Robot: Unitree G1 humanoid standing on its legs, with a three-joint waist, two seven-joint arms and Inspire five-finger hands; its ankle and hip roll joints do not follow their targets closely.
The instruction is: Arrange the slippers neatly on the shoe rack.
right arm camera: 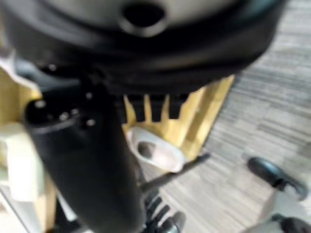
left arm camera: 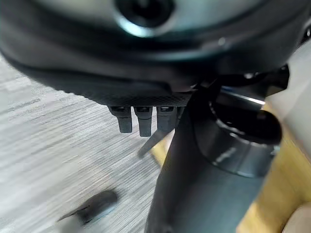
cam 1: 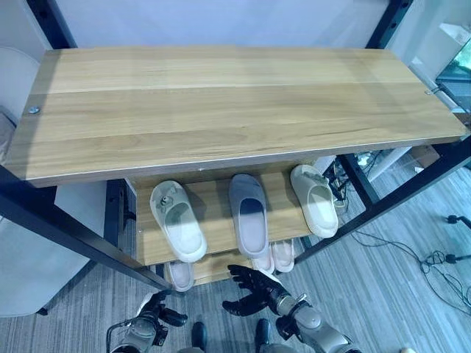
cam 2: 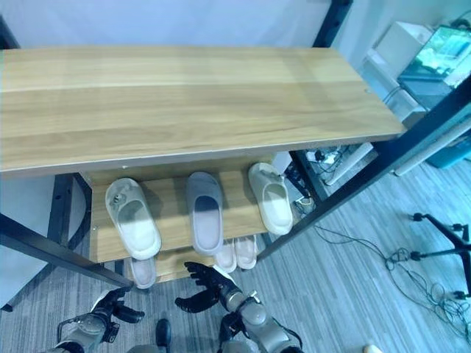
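Note:
The low wooden shoe rack (cam 1: 216,197) stands under a wooden table (cam 1: 221,103). Its upper shelf carries three slippers side by side, toes to the back: a cream slipper (cam 1: 179,220) on the left, a grey slipper (cam 1: 249,213) in the middle, another cream slipper (cam 1: 315,198) on the right. On the lower shelf a pale slipper (cam 1: 181,275) and a pinkish pair (cam 1: 276,255) peek out; one pale slipper (right arm camera: 155,150) also appears in the right wrist view. My right hand (cam 1: 254,288) hovers open, fingers spread, just in front of the rack below the grey slipper. My left hand (cam 1: 151,318) hangs low at the rack's left front, relaxed and holding nothing.
The table's black metal legs (cam 1: 73,235) slant down on both sides of the rack. A white seat (cam 1: 29,250) stands at the left. Cables (cam 1: 434,257) trail over the grey floor on the right, near a power strip (cam 1: 346,165).

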